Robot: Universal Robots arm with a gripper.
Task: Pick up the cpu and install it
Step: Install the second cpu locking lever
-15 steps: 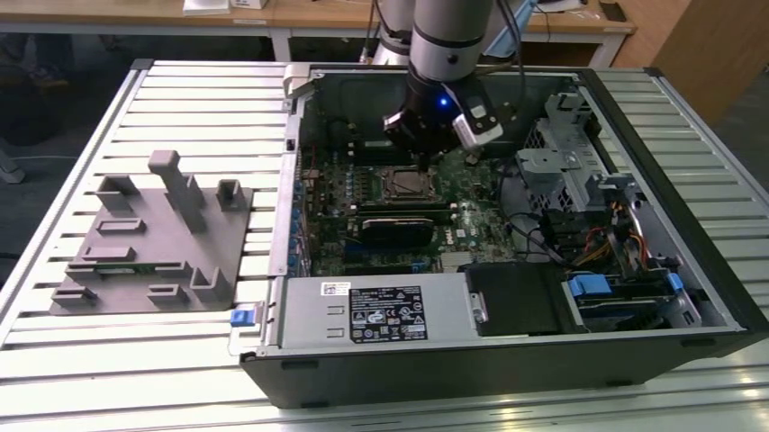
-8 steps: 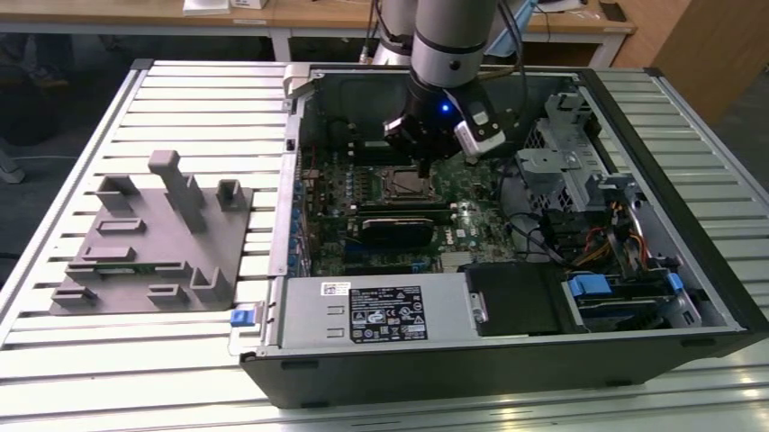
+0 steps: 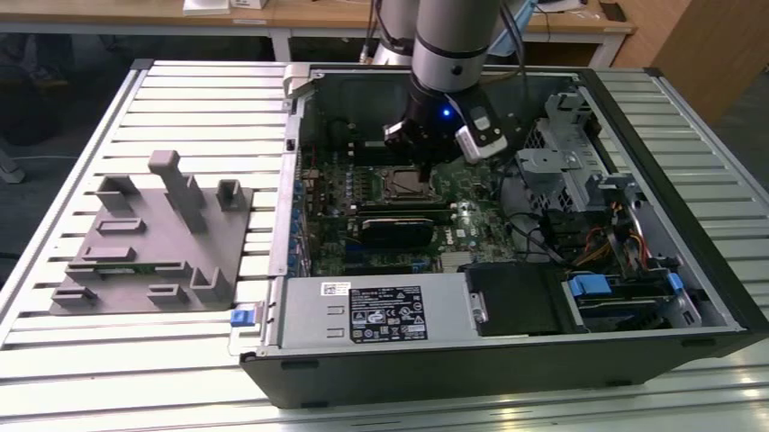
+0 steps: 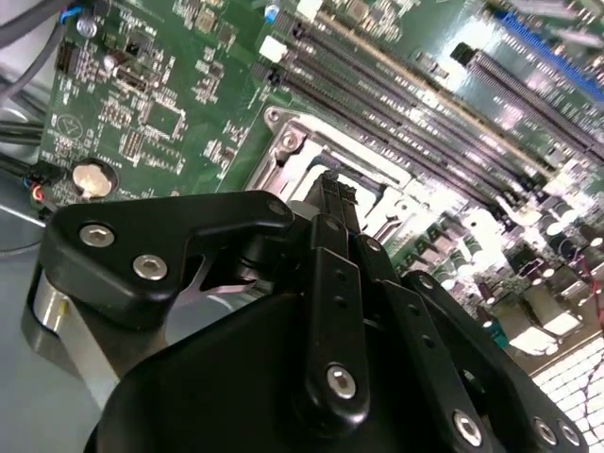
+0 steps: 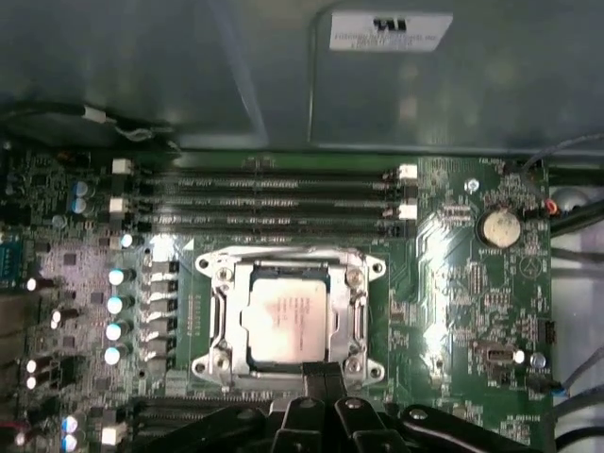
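Cpu (image 5: pixel 288 319) seated in socket frame (image 5: pixel 219 326), hand (image 5: pixel 319 373) clenched empty just beside, memory slots (image 5: pixel 264 198) near.

Colour reference:

- cpu (image 5: pixel 288 321): pale silver-white top with a faint warm tint.
- Socket frame (image 5: pixel 225 321): bright silver metal around a dark inner border.
- Motherboard (image 5: pixel 462 283): green, with black memory slots (image 5: pixel 274 200) tipped by white latches.
- Coin cell (image 5: pixel 498 226): silver.
- Hand (image 5: pixel 326 382): black, with silver screw heads in the second wrist view.
- Computer case (image 3: pixel 505 360): black shell, grey interior.
- Fixture (image 3: pixel 157 238): uniform grey.
- Desk (image 3: pixel 72 180): pale grey, ribbed in parallel slats.
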